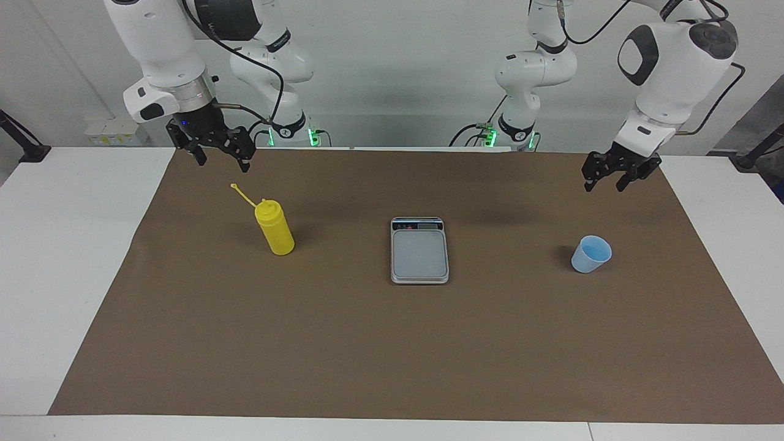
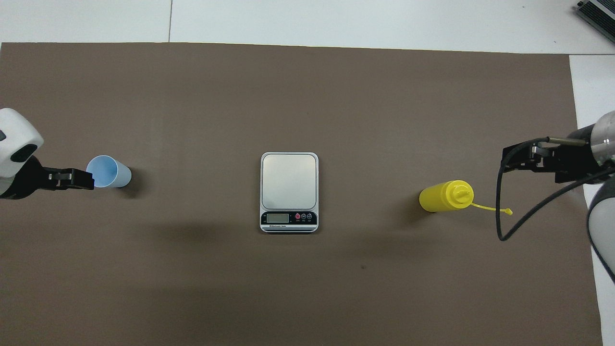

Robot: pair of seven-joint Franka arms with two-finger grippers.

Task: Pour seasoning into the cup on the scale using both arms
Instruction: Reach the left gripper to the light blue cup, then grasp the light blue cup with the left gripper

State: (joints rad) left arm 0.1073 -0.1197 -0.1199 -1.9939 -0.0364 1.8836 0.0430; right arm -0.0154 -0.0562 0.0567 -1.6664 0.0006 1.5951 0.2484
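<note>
The yellow seasoning bottle (image 1: 275, 229) stands upright on the brown mat toward the right arm's end, its cap strap hanging off to one side; it also shows in the overhead view (image 2: 444, 196). The light-blue cup (image 1: 591, 253) stands upright and empty toward the left arm's end, also in the overhead view (image 2: 109, 172). The silver scale (image 1: 419, 251) lies mid-mat between them with a bare plate, as the overhead view (image 2: 289, 185) shows. My right gripper (image 1: 222, 164) is open in the air over the mat, apart from the bottle. My left gripper (image 1: 604, 185) is open over the mat, apart from the cup.
The brown mat (image 1: 392, 343) covers most of the white table (image 1: 61, 275). The scale's display strip faces the robots. Nothing else stands on the mat.
</note>
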